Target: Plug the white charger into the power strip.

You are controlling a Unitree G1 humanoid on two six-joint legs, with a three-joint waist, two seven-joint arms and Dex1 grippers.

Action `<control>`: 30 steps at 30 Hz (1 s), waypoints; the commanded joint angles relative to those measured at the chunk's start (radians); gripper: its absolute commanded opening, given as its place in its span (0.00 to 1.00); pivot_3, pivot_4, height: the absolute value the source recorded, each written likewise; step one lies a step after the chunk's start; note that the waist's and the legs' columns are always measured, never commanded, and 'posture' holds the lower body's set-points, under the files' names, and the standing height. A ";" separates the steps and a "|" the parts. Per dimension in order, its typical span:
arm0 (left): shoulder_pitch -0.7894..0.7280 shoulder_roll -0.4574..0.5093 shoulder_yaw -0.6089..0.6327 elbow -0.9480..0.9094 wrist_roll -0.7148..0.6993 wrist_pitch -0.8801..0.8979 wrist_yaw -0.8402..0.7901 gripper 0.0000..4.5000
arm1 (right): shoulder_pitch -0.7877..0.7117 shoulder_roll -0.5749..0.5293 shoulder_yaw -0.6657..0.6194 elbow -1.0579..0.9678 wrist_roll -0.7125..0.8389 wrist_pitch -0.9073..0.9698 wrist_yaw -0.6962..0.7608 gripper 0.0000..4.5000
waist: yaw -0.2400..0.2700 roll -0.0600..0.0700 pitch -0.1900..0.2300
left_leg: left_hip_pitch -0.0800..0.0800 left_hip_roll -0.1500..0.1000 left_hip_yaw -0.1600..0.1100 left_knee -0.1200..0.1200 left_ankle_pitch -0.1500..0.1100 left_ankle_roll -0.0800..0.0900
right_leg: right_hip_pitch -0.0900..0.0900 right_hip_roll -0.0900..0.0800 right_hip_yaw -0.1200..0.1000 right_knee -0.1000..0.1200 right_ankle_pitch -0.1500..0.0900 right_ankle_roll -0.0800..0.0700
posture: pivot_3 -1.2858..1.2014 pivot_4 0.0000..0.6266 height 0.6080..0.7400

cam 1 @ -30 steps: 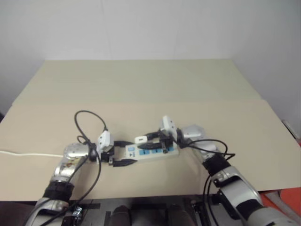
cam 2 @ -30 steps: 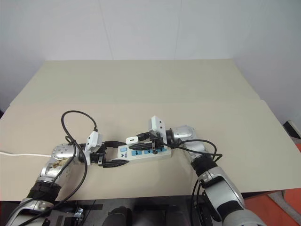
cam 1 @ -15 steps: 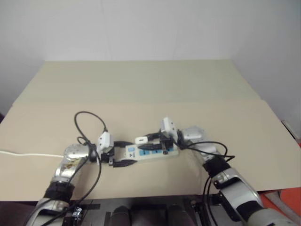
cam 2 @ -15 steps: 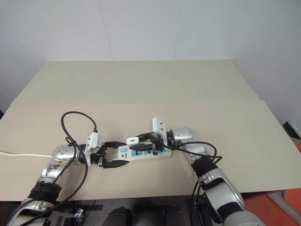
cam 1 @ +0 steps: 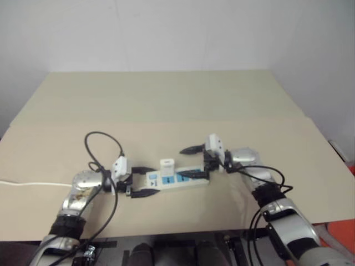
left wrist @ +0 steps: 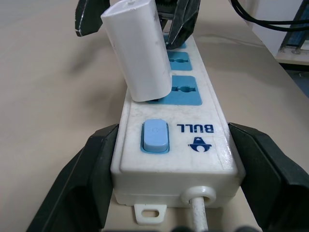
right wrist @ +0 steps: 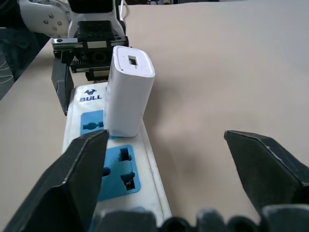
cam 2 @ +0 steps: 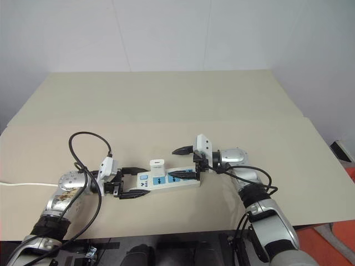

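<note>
The power strip (cam 2: 180, 180) lies flat on the beige table, blue sockets up. My left gripper (cam 2: 140, 182) is shut on its switch end, one black finger (left wrist: 91, 166) against each long side. The white charger (cam 2: 157, 165) stands upright in the socket beside the blue switch (left wrist: 154, 136), leaning slightly. My right gripper (cam 2: 173, 163) is open over the strip's other end, apart from the charger, with one finger (right wrist: 79, 164) over the sockets and the other out over bare table. From the right wrist, the charger (right wrist: 128, 92) stands free ahead between the fingers.
The strip's thin white cord (cam 2: 22, 182) runs left across the table to its edge. A black cable loop (cam 2: 89, 145) arches above my left wrist. The table's front edge (cam 2: 166, 226) lies close below the strip. A seam crosses the table behind.
My right gripper has opened and drawn back to the right, off the charger. The charger now stands alone in the socket. My left gripper has kept its hold.
</note>
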 commanded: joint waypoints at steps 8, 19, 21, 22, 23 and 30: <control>0.000 0.007 -0.001 0.015 0.026 -0.050 -0.017 0.73 | 0.047 -0.028 -0.023 -0.152 0.060 0.276 0.093 1.00 | 0.006 0.000 0.000 | 0.000 0.000 0.000 -0.006 0.000 0.000 | -0.001 0.000 0.000 -0.005 0.000 0.000 | 0.52 0.24 1.00; 0.024 0.001 -0.005 -0.006 0.022 -0.013 -0.003 0.73 | 0.028 0.047 -0.047 -0.236 0.054 0.341 0.007 1.00 | 0.003 0.002 0.001 | -0.006 0.000 0.000 -0.009 0.000 0.000 | -0.010 0.000 0.001 -0.004 0.000 0.000 | 0.52 0.24 1.00; 0.028 0.003 -0.005 -0.018 0.019 0.010 0.001 0.73 | 0.032 0.059 -0.046 -0.262 0.057 0.353 -0.002 1.00 | 0.001 0.002 0.001 | -0.006 0.000 0.000 -0.009 0.000 0.000 | -0.010 0.000 0.001 -0.004 0.000 0.000 | 0.52 0.24 1.00; 0.030 0.004 -0.005 -0.021 0.019 0.013 0.001 0.73 | 0.033 0.066 -0.046 -0.272 0.058 0.360 -0.008 1.00 | 0.000 0.002 0.001 | -0.006 0.000 0.000 -0.010 0.000 0.000 | -0.011 0.000 0.001 -0.004 0.000 0.000 | 0.52 0.24 1.00; 0.031 0.003 -0.004 -0.024 0.020 0.016 0.001 0.73 | 0.033 0.072 -0.048 -0.280 0.058 0.367 -0.012 1.00 | 0.001 0.002 0.001 | -0.006 0.000 0.000 -0.010 0.000 0.000 | -0.011 0.000 0.001 -0.004 0.000 0.000 | 0.52 0.24 1.00; 0.040 0.004 -0.009 -0.051 0.016 0.034 0.006 0.73 | 0.023 0.118 -0.041 -0.308 0.057 0.406 -0.038 1.00 | 0.018 0.003 0.002 | -0.010 -0.001 0.000 -0.010 0.000 0.000 | -0.013 -0.001 0.000 -0.005 0.000 0.000 | 0.52 0.24 1.00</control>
